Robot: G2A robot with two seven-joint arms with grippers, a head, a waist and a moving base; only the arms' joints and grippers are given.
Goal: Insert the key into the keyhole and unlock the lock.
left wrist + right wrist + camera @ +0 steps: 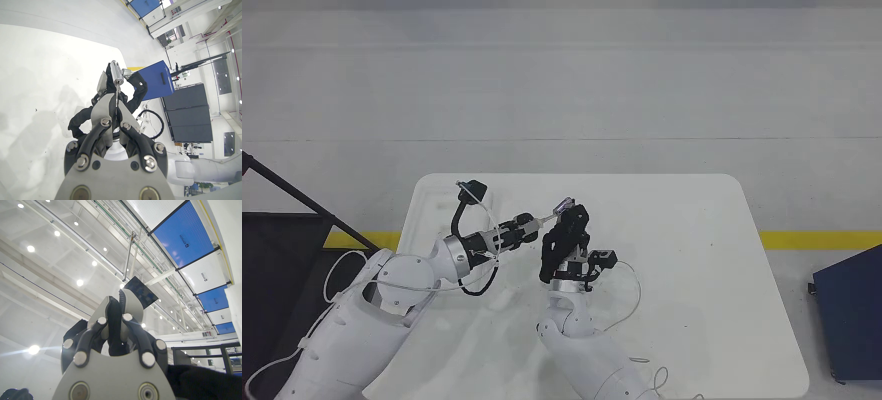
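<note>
Key [118, 91]: pinched edge-on in your left claw [116, 100], blade tip right at the keyhole [118, 82]; can't tell how deep it sits.
Lock [115, 72]: silver cylinder, held up off the counter [37, 79], keyhole end facing the left claw.
Left claw state: almost fully closed, clamped on the key's head only.
Right claw [114, 299]: squeezed tight on the black sleeved chain [114, 321]; looks like fabric in the grip, not the cylinder.
Risk, swing: the cylinder hangs off soft chain, so your push likely shoves it away instead of seating the key.
Risk, tilt: any angle between blade and keyhole, and the tip jams or skids off the face.
Risk, slip: thin hold on the key, so a twist may spin it in the pads.
Risk, early turn: turn before full insertion and you may bend the blade; the lock won't open.
Root cause: no rigid hold on the lock body, so check alignment before you push.
</note>
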